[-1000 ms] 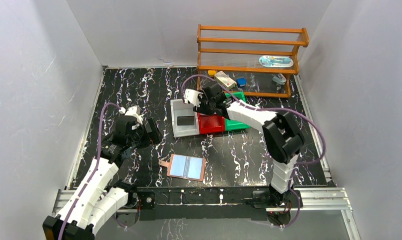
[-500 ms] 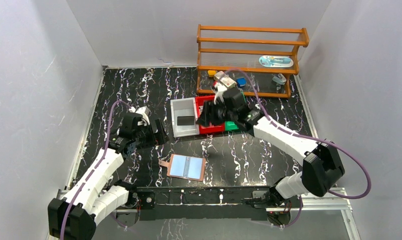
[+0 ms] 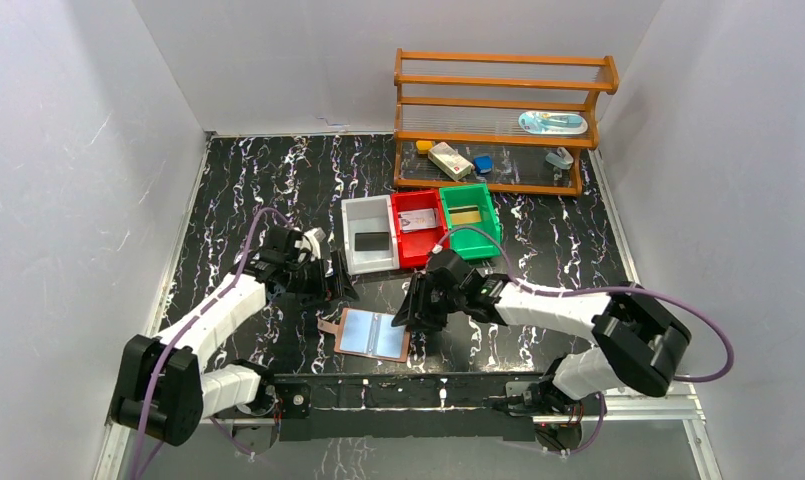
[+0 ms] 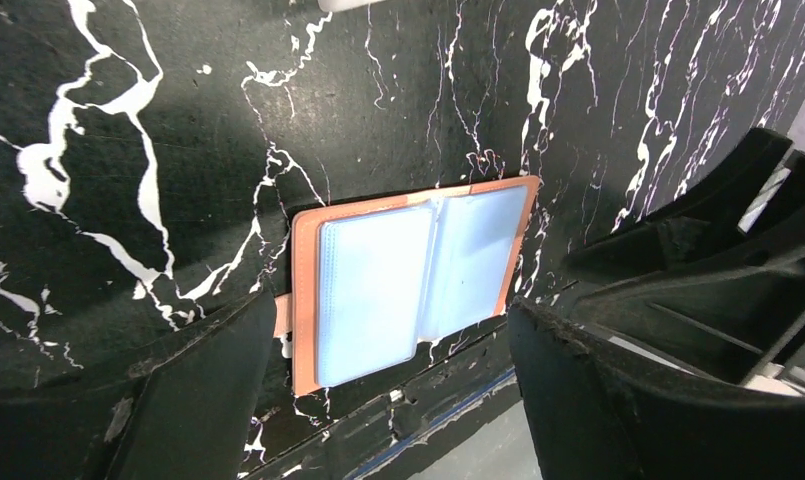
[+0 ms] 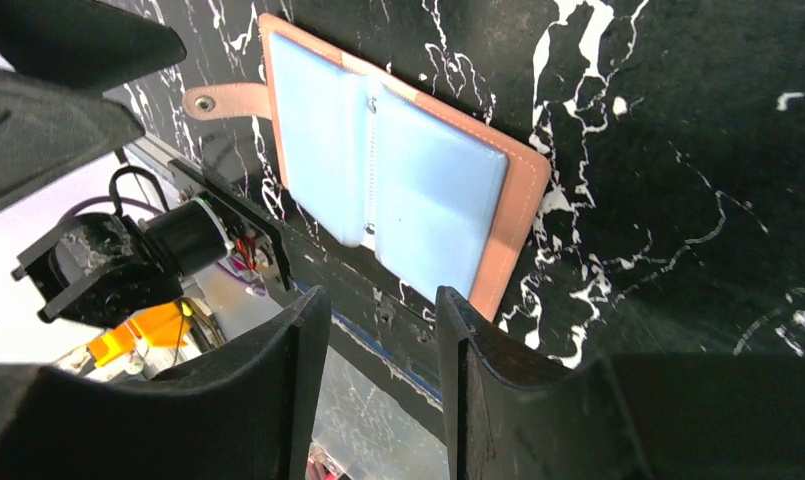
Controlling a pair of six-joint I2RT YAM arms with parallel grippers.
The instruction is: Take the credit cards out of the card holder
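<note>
A black, white-veined surface (image 3: 278, 180) sits between pale walls, with a wooden rack (image 3: 503, 120) at the far right. In front of the rack stand a white bin (image 3: 353, 215), a red bin (image 3: 403, 205) and a green bin (image 3: 488, 205); they hold a black card, a printed card and a yellow card in turn. From above, the card holder (image 3: 375, 334) lies open and flat near the front edge, blue lining up. Its long axis runs left to right and the strap tab (image 3: 327, 327) points left. The left gripper (image 3: 330, 285) hovers just beyond the card holder's left end, and the right gripper (image 3: 410, 310) just off its right end. Neither touches it (their fingers are a dark blur here).

The left wrist camera shows what the overhead cannot. Its fingers (image 4: 178, 400) are spread wide with nothing between them, and the card holder is framed in the gap below. The right arm's black gripper crowds the right edge.

The right wrist camera shows its fingers (image 5: 268, 400) a narrow gap apart, also holding nothing. The tab's snap is plain here, and one corner of the card holder meets a fingertip's outline; contact cannot be told. Whether any credit cards remain in the pockets cannot be told from any view.
</note>
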